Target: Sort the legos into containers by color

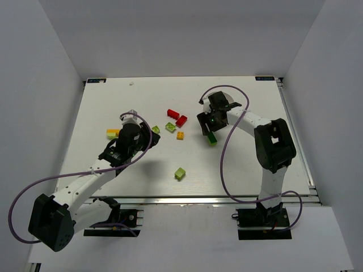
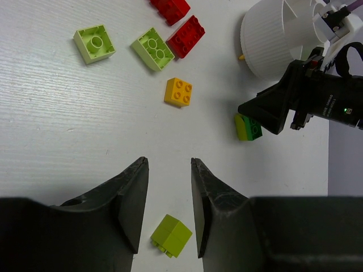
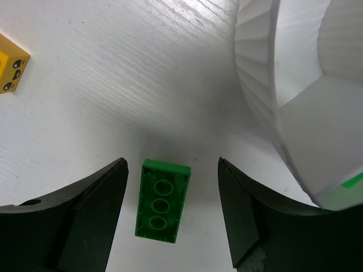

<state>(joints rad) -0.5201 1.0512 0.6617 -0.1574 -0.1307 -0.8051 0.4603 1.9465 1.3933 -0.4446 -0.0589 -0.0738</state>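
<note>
Brick (image 3: 163,201), green, lies studs-down, long axis parallel to the fingers of the spread right tool (image 3: 172,162), untouched.

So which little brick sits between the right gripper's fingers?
The dark green brick, hollow side up beside the white dish; the other loose ones are red, orange or paler yellow-green.

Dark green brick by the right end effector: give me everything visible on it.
The dark green brick is an oblong piece of glossy plastic. It lies flat on the white table with its hollow underside up, showing a row of three round tubes inside a thin rim. It sits between the open fingers of the right end effector, nearer one finger, and neither finger clearly touches it. The ribbed white dish stands close beside it but apart. A yellow-green brick is joined to the brick.
</note>
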